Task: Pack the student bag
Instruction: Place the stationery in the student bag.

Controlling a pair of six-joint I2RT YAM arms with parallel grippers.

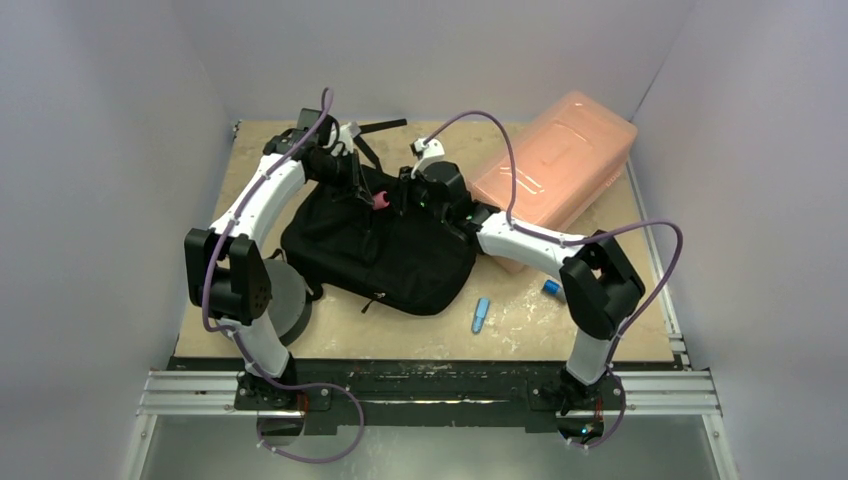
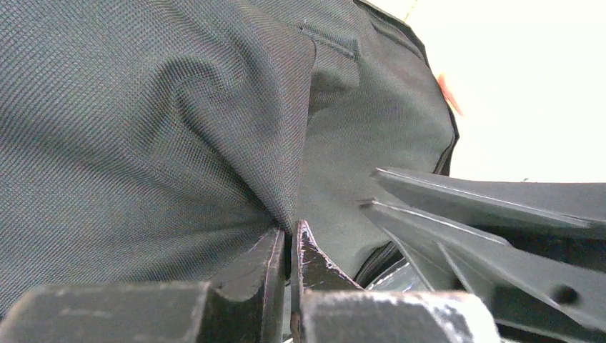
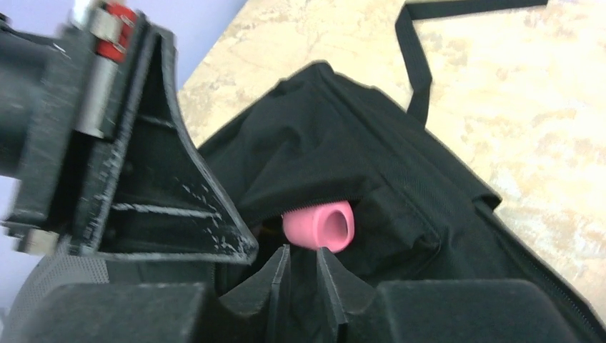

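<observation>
Black woven fabric: student bag (image 1: 400, 262), soft, lying flat and slightly aslant at mid-table on the tan speckled tabletop (image 1: 430, 338). One black strap (image 1: 384, 126) trails onto the board behind it.

Left gripper (image 2: 289, 246): jaws together, clamped on a raised fold of the bag's fabric at the rim of its opening, with the cloth running down into the pinch. The arm reaches in from the left over the bag's far end.

Right gripper (image 3: 301, 263): fingertips a narrow slit apart with nothing between them, poised just in front of the opening and close beside the left gripper.

Pink cylinder (image 3: 321, 226): short and hollow-ended. It sits in the mouth of the opening, partly under the lifted flap, its open end facing outward. It lies just beyond the right fingertips; contact cannot be told.

Translucent pink plastic box (image 1: 560, 155): lidded, lying aslant at the far right of the table, to the right of the bag. The right forearm crosses in front of its near edge.

Light blue item (image 1: 481, 315): small and elongated, loose on the table near the bag's near right corner.

Second blue item (image 1: 550, 287): smaller and darker, just beside the right elbow; its kind is not legible.

Dark grey round piece (image 1: 292, 306): at near left, partly hidden by the left arm and close to the bag's left edge.
</observation>
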